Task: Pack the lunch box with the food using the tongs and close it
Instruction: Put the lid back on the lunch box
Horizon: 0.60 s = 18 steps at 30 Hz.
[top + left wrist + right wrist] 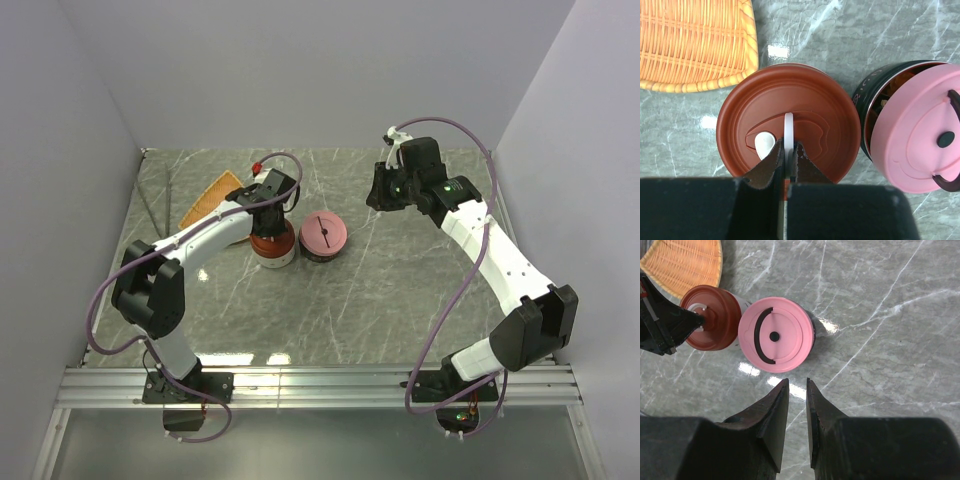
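The lunch box shows as two round tins side by side. One carries a red-brown lid [790,115], the other, a dark tin [866,107], a pink lid [920,135] that sits shifted to one side. My left gripper [788,145] is shut on the thin white handle [788,125] that arches over the red-brown lid. My right gripper [797,381] hangs above the table to the right of the pink-lidded tin [776,335], its jaws a little apart with nothing between them. Some food shows in the gap beside the pink lid. I cannot make out the tongs.
An orange wicker fan-shaped plate [210,198] lies at the back left, just behind the red-brown tin [272,245]. Two thin grey strips [152,205] lie left of the plate; what they are I cannot tell. Grey walls close in the marble table [400,300].
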Motion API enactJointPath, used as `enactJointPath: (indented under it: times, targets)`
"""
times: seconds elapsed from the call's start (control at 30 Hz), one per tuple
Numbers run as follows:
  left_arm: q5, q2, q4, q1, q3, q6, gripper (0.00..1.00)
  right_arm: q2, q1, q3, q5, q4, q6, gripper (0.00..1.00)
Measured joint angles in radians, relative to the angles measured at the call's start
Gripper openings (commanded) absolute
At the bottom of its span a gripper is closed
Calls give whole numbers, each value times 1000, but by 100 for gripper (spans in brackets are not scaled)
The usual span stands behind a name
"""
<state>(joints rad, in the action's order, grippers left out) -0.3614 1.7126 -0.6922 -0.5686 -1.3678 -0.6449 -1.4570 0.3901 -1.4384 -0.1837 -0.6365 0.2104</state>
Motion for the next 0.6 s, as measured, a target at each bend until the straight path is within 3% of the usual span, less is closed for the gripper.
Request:
enactJointPath:
  times: [0.6]
  targets:
    - [13,13,14,9,8,-6,0,0,0,0,6,0,-1,28]
